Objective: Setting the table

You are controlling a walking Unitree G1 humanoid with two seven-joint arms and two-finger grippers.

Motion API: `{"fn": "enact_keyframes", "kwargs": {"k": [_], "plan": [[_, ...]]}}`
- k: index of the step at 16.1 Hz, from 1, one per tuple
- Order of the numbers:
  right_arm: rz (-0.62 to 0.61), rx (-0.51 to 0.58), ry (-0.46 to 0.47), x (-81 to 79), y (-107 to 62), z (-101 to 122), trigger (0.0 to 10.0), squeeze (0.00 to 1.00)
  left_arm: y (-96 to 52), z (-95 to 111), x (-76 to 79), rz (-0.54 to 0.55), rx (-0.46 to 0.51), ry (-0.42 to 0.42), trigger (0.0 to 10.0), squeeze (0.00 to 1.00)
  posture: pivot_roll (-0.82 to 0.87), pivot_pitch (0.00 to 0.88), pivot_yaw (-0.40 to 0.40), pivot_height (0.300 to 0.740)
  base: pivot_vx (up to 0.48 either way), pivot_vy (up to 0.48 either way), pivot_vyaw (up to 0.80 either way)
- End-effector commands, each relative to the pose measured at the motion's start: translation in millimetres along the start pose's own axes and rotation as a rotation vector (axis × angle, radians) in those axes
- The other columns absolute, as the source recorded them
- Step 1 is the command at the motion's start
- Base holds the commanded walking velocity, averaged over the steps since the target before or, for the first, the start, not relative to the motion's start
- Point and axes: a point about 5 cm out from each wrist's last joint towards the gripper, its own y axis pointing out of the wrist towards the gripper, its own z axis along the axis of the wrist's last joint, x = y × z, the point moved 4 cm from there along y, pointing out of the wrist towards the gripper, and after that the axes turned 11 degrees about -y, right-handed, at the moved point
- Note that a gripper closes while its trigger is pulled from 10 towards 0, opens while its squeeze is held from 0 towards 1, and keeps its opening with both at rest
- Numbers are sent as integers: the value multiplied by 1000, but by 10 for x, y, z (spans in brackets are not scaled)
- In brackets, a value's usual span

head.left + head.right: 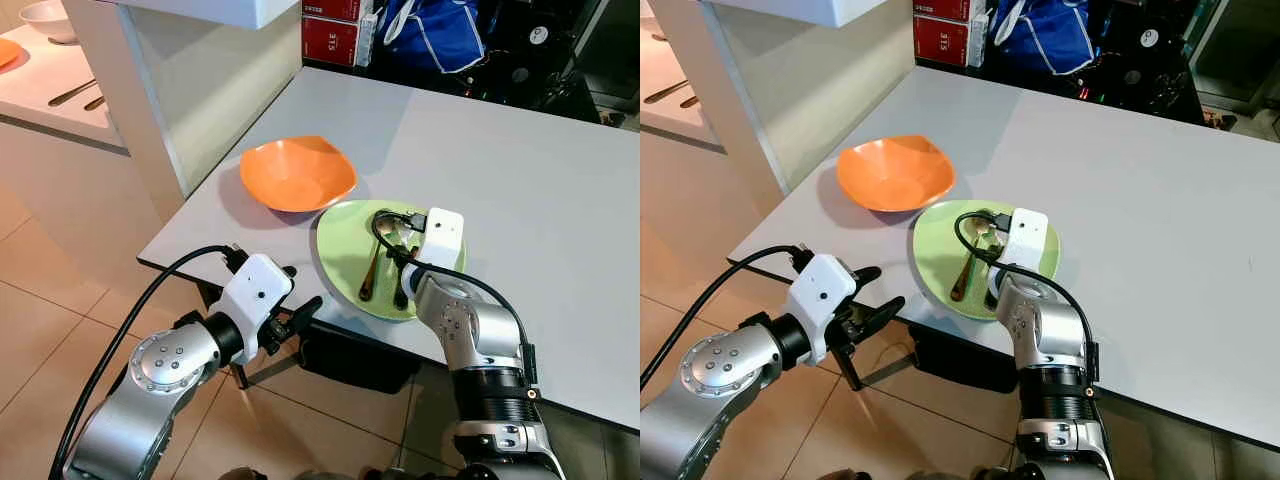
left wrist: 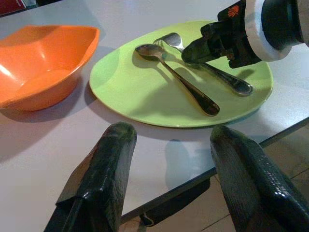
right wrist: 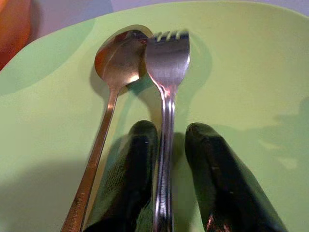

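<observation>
Legible markings: one number on a red box.

The red box standing beyond the far edge of the tabletop, just beside the blue bag, carries the white figures "315", printed sideways on its front face. The same figures show on this box in the right eye view. A small orange emblem sits on the right arm's black wrist housing; it cannot be read.

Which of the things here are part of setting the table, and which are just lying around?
Job in hand: green plate, fork between the right gripper fingers, spoon, orange bowl.

Lying about: red boxes, blue bag, black item under the table edge.
</observation>
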Motion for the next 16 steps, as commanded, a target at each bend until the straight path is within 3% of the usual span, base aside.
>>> {"fn": "enact_keyframes", "kwargs": {"k": [1, 3, 4, 5, 6, 9, 10, 11, 12, 13, 14, 16], "plan": [[-7, 3, 16, 23, -4, -2, 10000, 1000, -14, 31, 17, -11, 9, 4, 10000, 0, -1, 82, -32, 740, 0, 0, 0], [12, 27, 43, -5, -6, 48, 10000, 1000, -12, 38, 9, -8, 11, 7, 10000, 0, -1, 78, -30, 740, 0, 0, 0], [20, 61, 50, 3, -23, 124, 10000, 627, -11, 59, -10, 4, 18, 16, 10000, 0, 5, 71, -32, 740, 0, 0, 0], [21, 79, 48, 11, -35, 163, 10000, 627, -12, 70, -22, 12, 22, 22, 10000, 0, 5, 71, -32, 740, 0, 0, 0], [20, 144, 54, 84, -117, 309, 10000, 0, -22, 136, -99, 74, 50, 49, 10000, 0, 8, 67, -35, 740, 0, 0, 0], [-9, 356, 28, 318, -451, 674, 10000, 0, -89, 324, -194, 182, 155, 43, 10000, 0, 6, 49, -32, 740, 0, 0, 0], [0, 469, -14, 376, -642, 829, 10000, 0, -119, 382, -238, 231, 197, 33, 10000, 0, 4, 40, -29, 740, 0, 0, 0], [19, 528, -117, 382, -764, 863, 10000, 0, -130, 402, -253, 253, 215, 20, 10000, 0, 5, 29, -25, 740, 0, 0, 0], [36, 534, -199, 377, -823, 795, 10000, 0, -137, 398, -279, 276, 216, 21, 10000, 0, 8, 20, -22, 740, 0, 356, 0], [50, 515, -205, 394, -872, 680, 10000, 0, -143, 395, -326, 313, 217, 23, 10000, 0, 10, 16, -22, 740, 0, 476, 0], [85, 467, -146, 399, -901, 522, 10000, 0, -129, 394, -384, 344, 217, 18, 10000, 0, 16, 3, -22, 740, 0, 480, 0], [98, 454, -135, 373, -947, 418, 10000, 0, -54, 384, -457, 379, 207, 27, 10000, 0, 8, 0, -7, 740, 0, 480, 0]]}}
